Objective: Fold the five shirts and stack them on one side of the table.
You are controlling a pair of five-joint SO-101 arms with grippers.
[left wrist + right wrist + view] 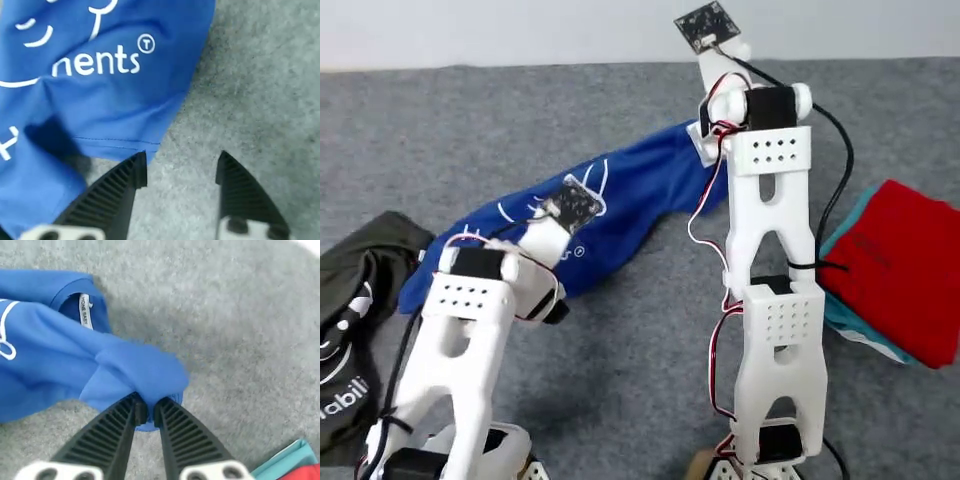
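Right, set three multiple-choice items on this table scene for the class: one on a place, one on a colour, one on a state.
1. Where does the red shirt lie? A on the teal shirt; B under the blue shirt; C on the dark shirt.
2. What colour is the shirt in the right gripper? A red; B teal; C blue.
3. How is the left gripper? A shut on cloth; B open; C shut on nothing.
Answers: 1 A, teal edges show under the red; 2 C, it pinches a blue fold; 3 B, its jaws stand apart beside the blue hem.
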